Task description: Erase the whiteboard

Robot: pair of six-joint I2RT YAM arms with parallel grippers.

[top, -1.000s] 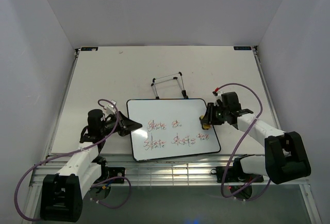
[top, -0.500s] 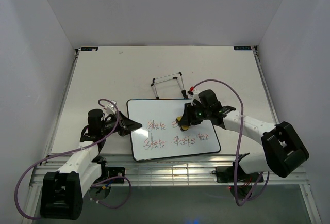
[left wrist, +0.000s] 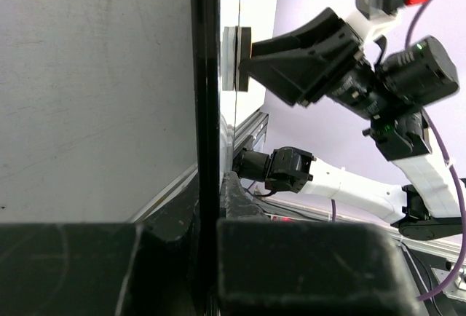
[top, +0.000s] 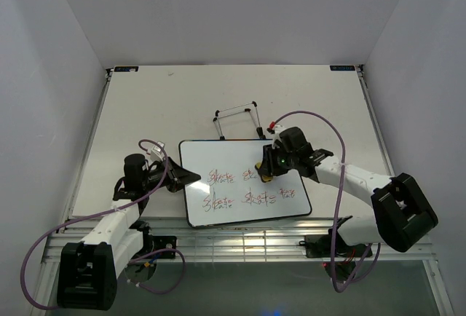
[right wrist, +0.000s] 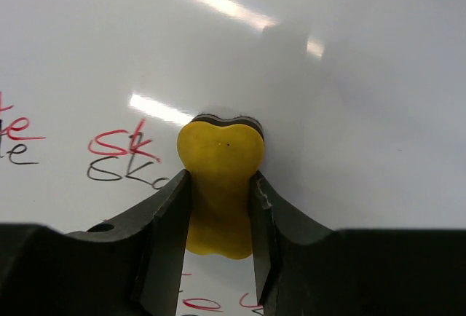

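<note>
The whiteboard (top: 226,157) is held tilted, its left edge raised off the table, with red and black writing (top: 220,179) in two rows across its near half. My left gripper (top: 188,178) is shut on the board's left edge. In the left wrist view, the black rim (left wrist: 206,97) runs edge-on between the fingers of that gripper (left wrist: 212,185). My right gripper (top: 265,172) is shut on a yellow eraser (top: 262,177) and presses it on the board right of the upper row. In the right wrist view, the eraser (right wrist: 220,145) sits between the jaws of that gripper (right wrist: 219,179), with its dark pad on the glossy board (right wrist: 349,97).
A thin wire easel stand (top: 237,120) lies on the table just behind the board. White walls close in on the left, right and back. The table's metal front rail (top: 240,242) runs between the arm bases.
My right gripper carried the eraser from the board's right edge leftward onto the board, then shifted back slightly to the right. The left gripper and the board stayed still.
</note>
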